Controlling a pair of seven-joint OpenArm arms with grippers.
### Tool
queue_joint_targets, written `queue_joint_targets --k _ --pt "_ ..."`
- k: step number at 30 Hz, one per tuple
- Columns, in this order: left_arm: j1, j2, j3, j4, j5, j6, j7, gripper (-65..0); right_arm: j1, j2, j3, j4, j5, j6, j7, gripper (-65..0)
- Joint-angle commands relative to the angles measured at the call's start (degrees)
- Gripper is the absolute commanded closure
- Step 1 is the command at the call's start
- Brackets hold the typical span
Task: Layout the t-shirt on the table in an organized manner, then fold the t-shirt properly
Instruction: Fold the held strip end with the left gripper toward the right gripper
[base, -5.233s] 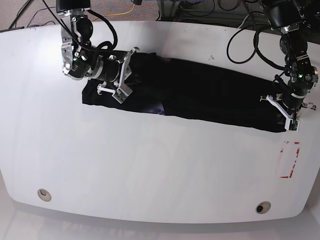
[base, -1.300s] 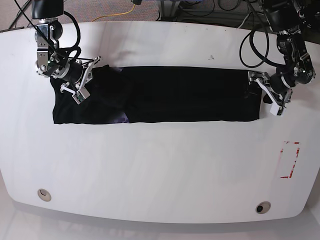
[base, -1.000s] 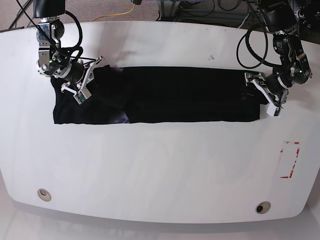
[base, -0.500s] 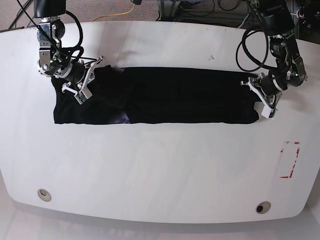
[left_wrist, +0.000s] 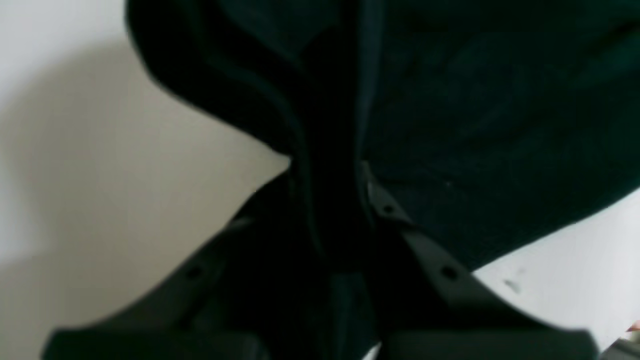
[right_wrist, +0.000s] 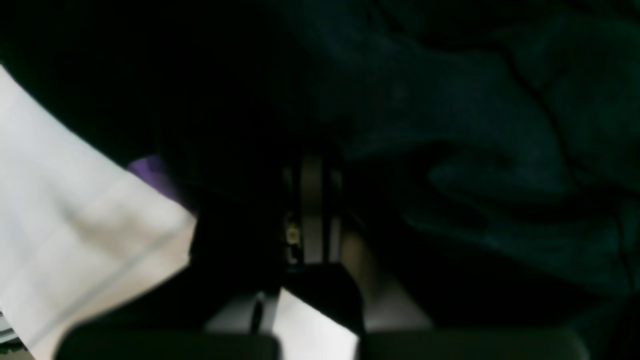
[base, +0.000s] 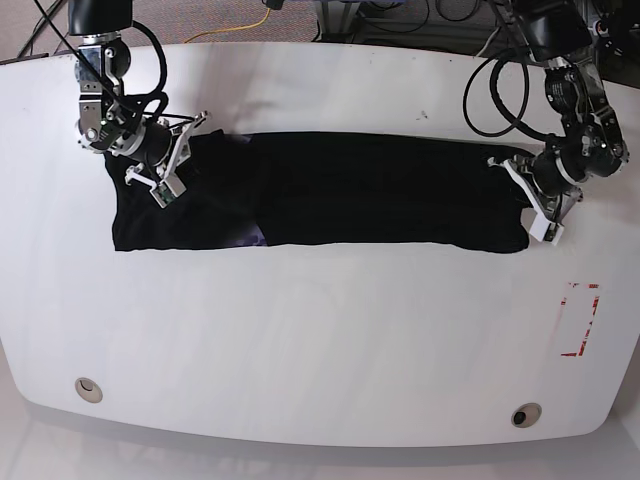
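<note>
The t-shirt (base: 350, 190) lies as a long black band across the upper middle of the table (base: 300, 340) in the base view, folded lengthwise and running from the left third of the frame to the right third, with a faint purple patch showing at its lower edge left of centre. The main risk, as I judge it, is uneven pulling: both ends are pinched, so if one arm lifts or draws away faster than the other, the band could twist, drag sideways across the glossy top, or slip out of one grip and collapse into a heap. A pinch that takes only the top layer (hard to rule out with cloth this dark) would peel the fold open instead of carrying it whole. The left gripper (base: 532, 196), at the right end of the band in the base view, has its jaws drawn nearly together on the shirt's edge; its wrist view shows a ridge of black cloth squeezed up between the two fingers. The right gripper (base: 165, 160), at the upper left of the base view, is fully closed and pressed into the cloth at that end; its wrist view is mostly dark fabric around the shut fingers, so it appears to grip the shirt there.
</note>
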Motion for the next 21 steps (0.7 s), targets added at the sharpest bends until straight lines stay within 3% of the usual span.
queue_joint_targets --k 1,7,21 --pt "-1.3 -0.8 -0.5 5.6 -0.8 0.8 1.8 0.0 -0.4 0.6 0.0 0.0 -2.2 -0.1 -3.2 -0.5" --pt "-2.4 1.1 1.8 13.1 -0.9 0.8 8.1 0.0 -0.4 0.6 0.0 0.1 -2.2 -0.1 -3.2 -0.5" --pt "-6.7 9.0 13.8 14.1 -0.8 0.8 13.8 0.0 -0.2 0.6 0.0 0.4 -2.2 -0.1 -4.6 -0.5"
